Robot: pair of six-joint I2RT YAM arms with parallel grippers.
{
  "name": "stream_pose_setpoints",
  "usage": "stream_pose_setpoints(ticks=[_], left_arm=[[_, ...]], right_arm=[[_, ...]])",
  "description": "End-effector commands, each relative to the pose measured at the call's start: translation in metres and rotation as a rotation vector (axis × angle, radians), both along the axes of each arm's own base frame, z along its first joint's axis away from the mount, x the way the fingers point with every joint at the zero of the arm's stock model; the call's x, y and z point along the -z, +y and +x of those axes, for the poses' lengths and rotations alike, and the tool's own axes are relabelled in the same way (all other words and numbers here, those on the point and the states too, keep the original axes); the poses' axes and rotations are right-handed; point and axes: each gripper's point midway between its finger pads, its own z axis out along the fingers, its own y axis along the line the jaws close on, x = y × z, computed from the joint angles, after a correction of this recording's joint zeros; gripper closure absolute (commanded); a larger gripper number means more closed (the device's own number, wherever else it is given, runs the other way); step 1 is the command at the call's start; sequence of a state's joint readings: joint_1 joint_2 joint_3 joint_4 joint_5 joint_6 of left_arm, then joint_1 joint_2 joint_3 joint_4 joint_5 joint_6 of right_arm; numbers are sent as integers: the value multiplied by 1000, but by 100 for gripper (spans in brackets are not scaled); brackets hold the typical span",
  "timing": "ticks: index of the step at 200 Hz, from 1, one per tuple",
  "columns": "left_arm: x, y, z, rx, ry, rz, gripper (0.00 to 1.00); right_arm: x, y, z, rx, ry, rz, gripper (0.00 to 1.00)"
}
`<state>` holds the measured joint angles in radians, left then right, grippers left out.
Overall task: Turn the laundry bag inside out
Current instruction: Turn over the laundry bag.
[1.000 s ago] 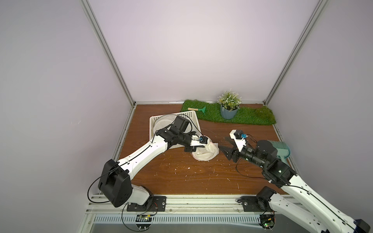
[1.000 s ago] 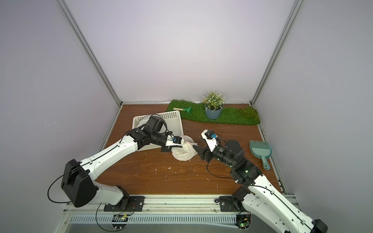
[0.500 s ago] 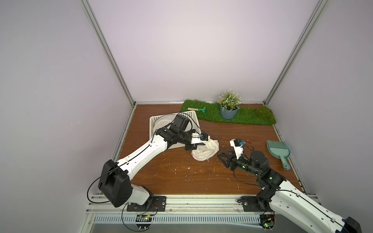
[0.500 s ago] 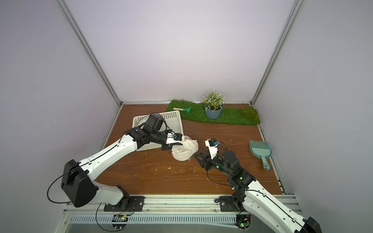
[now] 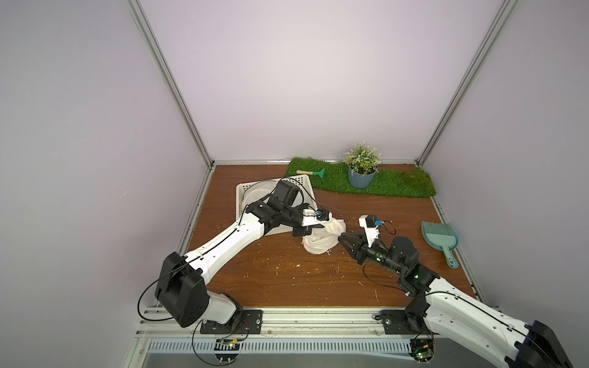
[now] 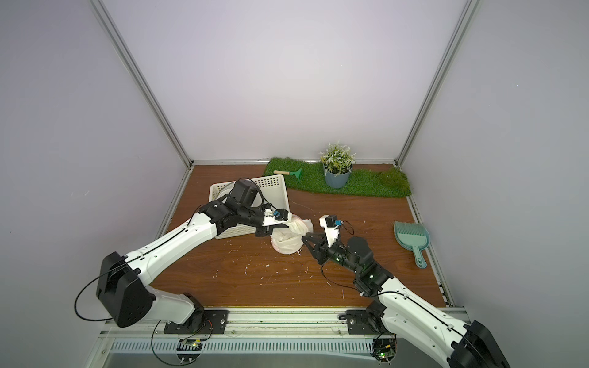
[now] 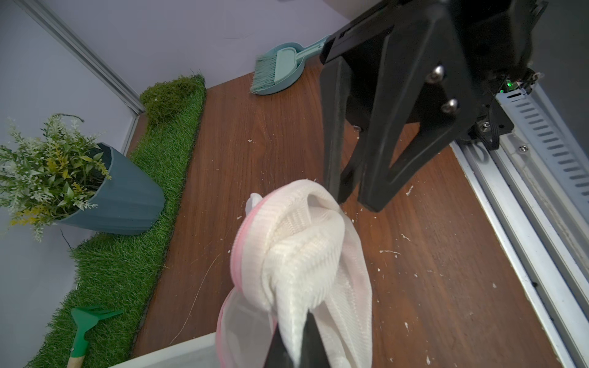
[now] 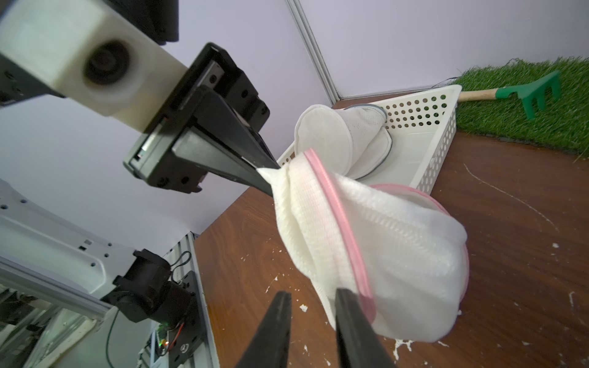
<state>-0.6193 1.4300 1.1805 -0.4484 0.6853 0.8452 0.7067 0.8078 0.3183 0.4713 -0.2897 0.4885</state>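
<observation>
1. Two grippers work one article, and the step in hand looks like a fresh hold partway through the turning. Nearest the front rail, on the bag's side away from the white basket (image 6: 274, 186), the right gripper (image 8: 314, 292) has its jaws narrowly apart. The bag's lower edge lies between them, unclamped.
2. Next move, as judged: those jaws should shut on a single layer beside the pink trim (image 8: 338, 223), then draw away from the basket against the other arm's hold. Catching both layers would stall the turn.
3. Laundry bag (image 5: 320, 243): just beside the basket's front corner, with its bulk hanging clear of the table (image 5: 287, 280) from one raised end.
4. Long axis: it slopes from the raised peak next to the basket down and away to the rounded end. The trim crosses it slantwise. Which way the mouth faces cannot be told.
5. Left gripper (image 8: 267, 178): between bag and basket, clamped tight on a pinch of white mesh at the peak.
6. Farthest, the basket holds other mesh bags (image 8: 322, 140).
</observation>
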Motion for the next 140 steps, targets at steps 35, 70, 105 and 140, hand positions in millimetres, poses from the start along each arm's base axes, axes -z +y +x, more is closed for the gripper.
stream_pose_setpoints(ticks=[35, 70, 105, 140], left_arm=[[-14, -4, 1, -7, -37, -34, 100], [-17, -3, 4, -22, -61, -49, 100], [-18, -3, 5, -28, -65, -52, 100], [-19, -3, 5, -31, -65, -53, 100]], right_arm=[[-10, -5, 10, 67, -37, 10, 78], [4, -7, 12, 80, -9, -45, 66], [11, -7, 15, 88, 3, -72, 63], [-1, 2, 19, 67, -18, -37, 60]])
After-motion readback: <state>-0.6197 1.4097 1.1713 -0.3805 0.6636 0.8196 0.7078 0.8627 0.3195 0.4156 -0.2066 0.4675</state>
